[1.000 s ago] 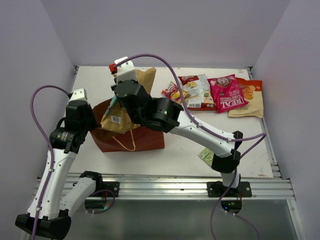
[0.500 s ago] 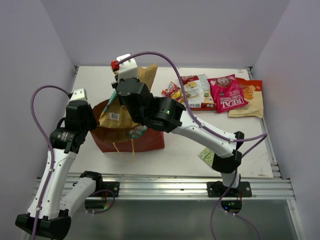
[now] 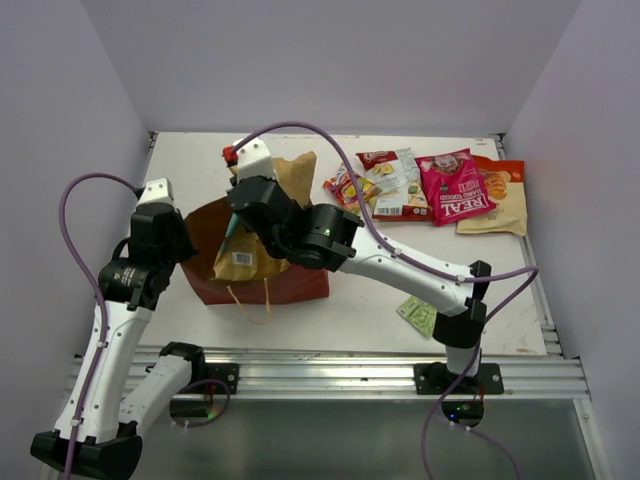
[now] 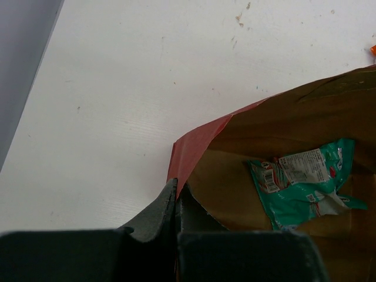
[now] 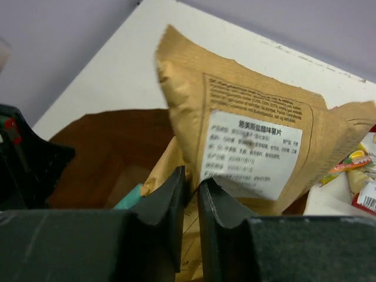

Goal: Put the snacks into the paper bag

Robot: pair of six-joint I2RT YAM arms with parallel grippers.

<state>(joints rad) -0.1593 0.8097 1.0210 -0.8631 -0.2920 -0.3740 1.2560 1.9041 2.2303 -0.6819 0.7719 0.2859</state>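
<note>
The dark red-brown paper bag [image 3: 295, 282] lies open on the table's left half. My left gripper [image 3: 186, 243] is shut on the bag's rim [image 4: 194, 138] and holds the mouth open. A teal packet [image 4: 305, 182] lies inside. My right gripper [image 3: 238, 232] hangs over the bag's mouth. It is shut on the large tan kraft pouch [image 3: 240, 262], pinching a fold in its middle. The pouch's white label [image 5: 249, 150] faces the right wrist camera. The pouch stands partly in the bag, its top [image 3: 295, 168] sticking out behind the arm.
Several snacks lie at the back right: an orange-red packet [image 3: 345, 185], a yellow-red packet [image 3: 392, 185], a pink-red packet [image 3: 455, 187] and a tan-orange pouch [image 3: 502, 205]. A small green sachet [image 3: 418, 315] lies near the right arm's base. Grey walls close in the table.
My right gripper has moved down and toward the near side, lowering the tan pouch into the bag's mouth. My left gripper has kept its hold on the rim.
</note>
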